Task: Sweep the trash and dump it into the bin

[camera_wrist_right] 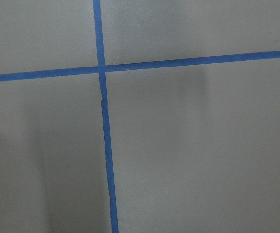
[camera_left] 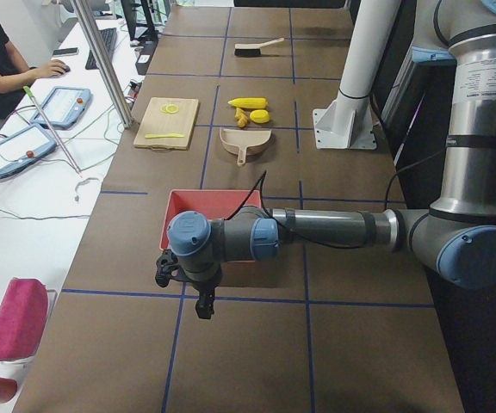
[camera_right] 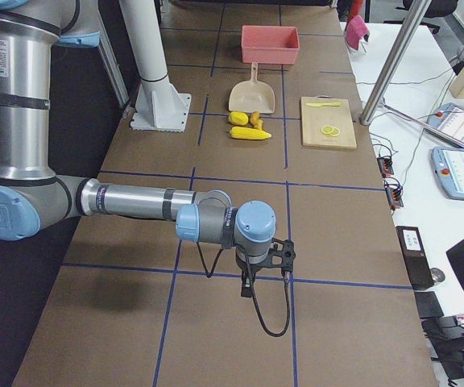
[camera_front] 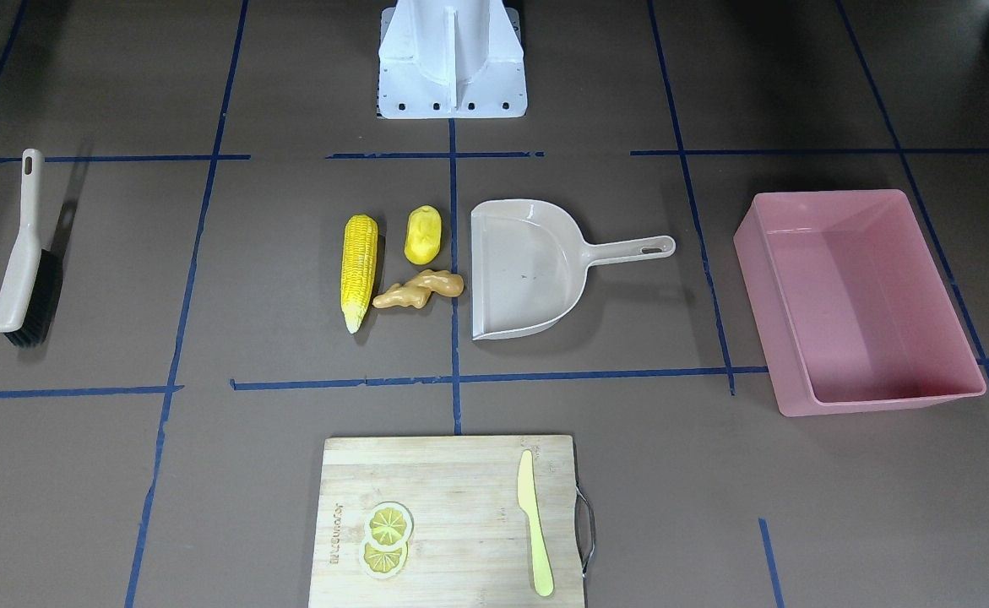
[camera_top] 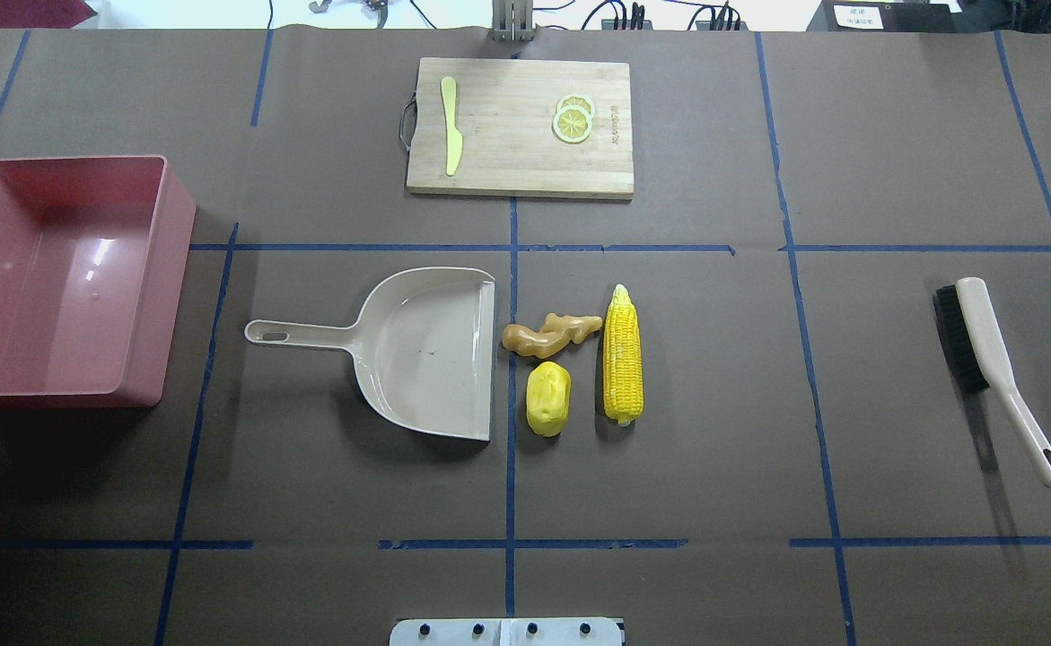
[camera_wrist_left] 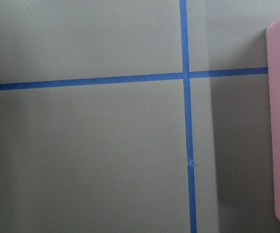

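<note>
The trash lies mid-table: a yellow corn cob [camera_top: 623, 363], a lumpy yellow potato-like piece [camera_top: 547, 398] and a tan ginger root [camera_top: 550, 332], just right of the mouth of the beige dustpan [camera_top: 426, 350]. The empty pink bin [camera_top: 49, 269] stands at the table's left end. My left gripper [camera_left: 183, 284] hangs above the table beside the bin's near end; it is open. My right gripper [camera_right: 264, 262] hangs over the table's right end, far from the trash; it is open too. Neither gripper shows in the overhead view.
A beige hand brush with black bristles [camera_top: 983, 359] lies at the right end. A wooden cutting board [camera_top: 516, 135] at the far edge carries lemon slices [camera_top: 573, 118] and a pale yellow knife [camera_top: 451, 136]. Blue tape lines cross the brown table.
</note>
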